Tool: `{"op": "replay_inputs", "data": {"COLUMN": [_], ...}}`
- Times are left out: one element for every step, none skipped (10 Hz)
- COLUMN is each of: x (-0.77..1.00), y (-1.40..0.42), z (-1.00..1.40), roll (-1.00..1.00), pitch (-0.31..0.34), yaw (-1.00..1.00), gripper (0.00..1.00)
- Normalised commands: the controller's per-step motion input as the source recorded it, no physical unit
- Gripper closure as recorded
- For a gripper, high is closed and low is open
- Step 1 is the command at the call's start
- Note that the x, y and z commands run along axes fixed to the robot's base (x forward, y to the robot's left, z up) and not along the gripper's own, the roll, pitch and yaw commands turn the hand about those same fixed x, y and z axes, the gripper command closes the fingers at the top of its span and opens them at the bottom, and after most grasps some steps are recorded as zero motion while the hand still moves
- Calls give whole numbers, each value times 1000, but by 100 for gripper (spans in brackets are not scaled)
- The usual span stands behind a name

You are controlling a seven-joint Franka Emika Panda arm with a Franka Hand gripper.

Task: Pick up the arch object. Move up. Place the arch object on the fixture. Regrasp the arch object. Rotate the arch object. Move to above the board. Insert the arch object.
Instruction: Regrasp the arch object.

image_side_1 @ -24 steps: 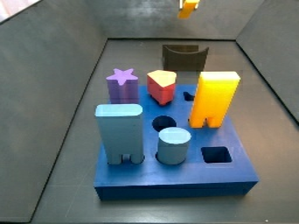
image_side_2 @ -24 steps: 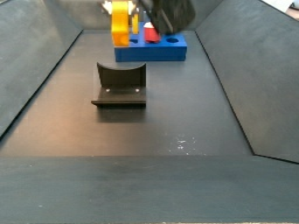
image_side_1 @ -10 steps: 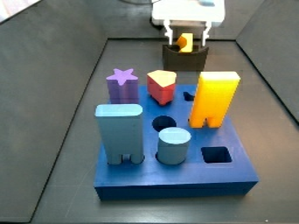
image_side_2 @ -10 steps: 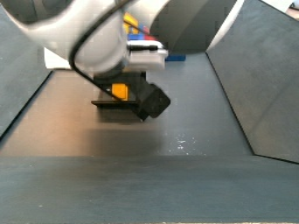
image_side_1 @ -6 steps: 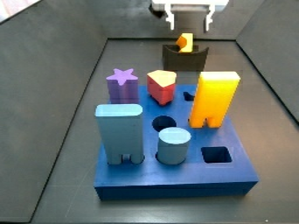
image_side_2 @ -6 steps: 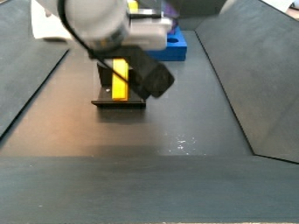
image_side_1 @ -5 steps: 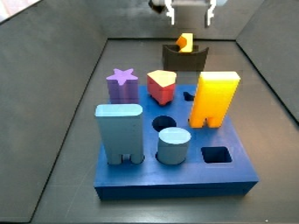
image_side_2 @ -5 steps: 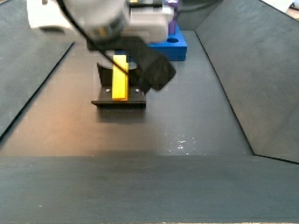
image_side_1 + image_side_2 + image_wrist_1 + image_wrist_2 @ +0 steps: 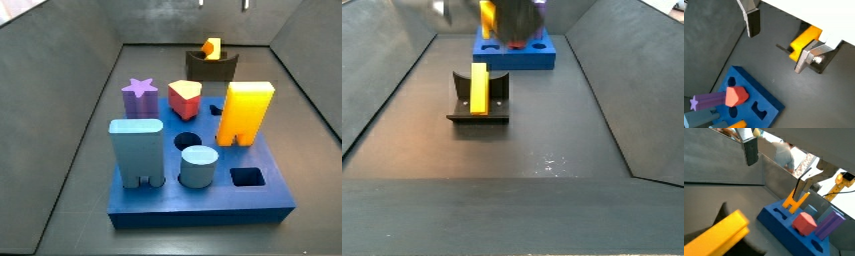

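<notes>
With the arch object (image 9: 478, 88) resting on the fixture (image 9: 478, 115) and the gripper (image 9: 781, 40) above it, fingers apart and empty, regrasping seemingly came next.

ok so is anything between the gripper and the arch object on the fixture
Nothing visible. The gripper hangs open above the arch object, which lies on the fixture with bare air over it. The board and its blocks sit off to one side.

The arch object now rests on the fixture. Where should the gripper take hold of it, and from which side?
Probably from above, closing on the long flat sides of the arch object, which rests on the fixture. The gripper is open, raised above it.
</notes>
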Motion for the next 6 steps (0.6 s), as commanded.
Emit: {"op": "replay_inputs", "data": {"x": [-87, -71, -24, -20, -27, -37], "y": [-341, -226, -41, -32, -37, -35], "z": [277, 135, 29, 37, 25, 21], "roll": [1000, 1000, 1000, 1000, 1000, 1000], "pitch": [27, 26, 27, 28, 24, 21], "yaw": [35, 35, 35, 35, 36, 36], "gripper": [0, 0, 0, 0, 0, 0]}}
